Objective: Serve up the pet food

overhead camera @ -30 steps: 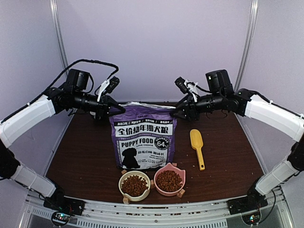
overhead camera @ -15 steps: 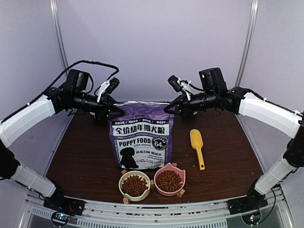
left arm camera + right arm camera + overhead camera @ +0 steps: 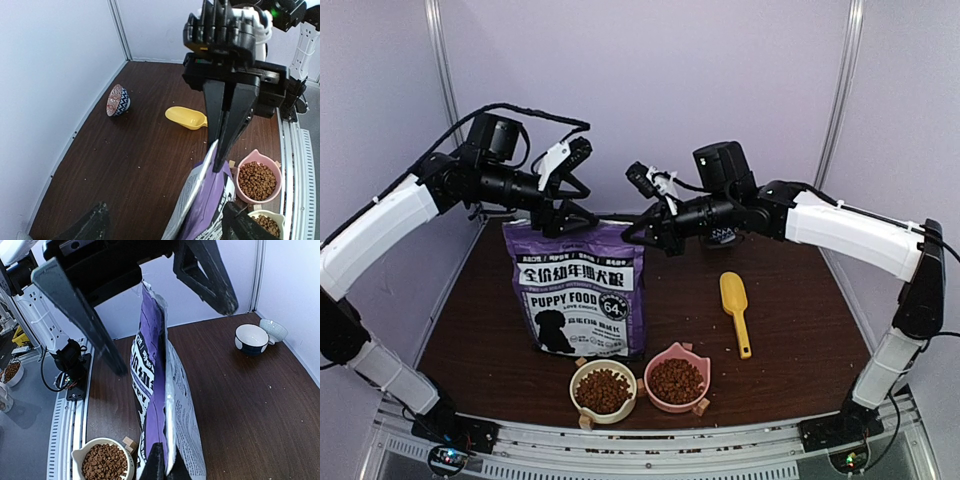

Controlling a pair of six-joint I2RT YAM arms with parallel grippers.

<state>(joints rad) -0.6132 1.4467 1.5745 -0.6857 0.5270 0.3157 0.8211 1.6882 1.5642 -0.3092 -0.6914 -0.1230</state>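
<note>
The pet food (image 3: 603, 390) is brown kibble lying in a cream bowl (image 3: 582, 400) and a pink bowl (image 3: 698, 362) at the table's front. The purple "PUPPY FOOD" bag (image 3: 582, 290) stands upright behind them, left of centre. My right gripper (image 3: 632, 237) is shut on the bag's top right corner, and the right wrist view shows it (image 3: 167, 465) pinching the sealed edge. My left gripper (image 3: 578, 195) hangs open over the middle of the bag's top edge. Its fingers (image 3: 90, 227) straddle the bag's top edge (image 3: 210, 200) without touching it.
A yellow scoop (image 3: 736, 310) lies on the dark wood table (image 3: 800, 320) to the right of the bag. Small patterned bowls (image 3: 251, 339) (image 3: 117, 100) sit near the back wall. Purple walls close in the back and both sides.
The left gripper has opened, let go of the bag's corner and risen. The right gripper has shut on the bag's top edge and carried the bag leftward.
</note>
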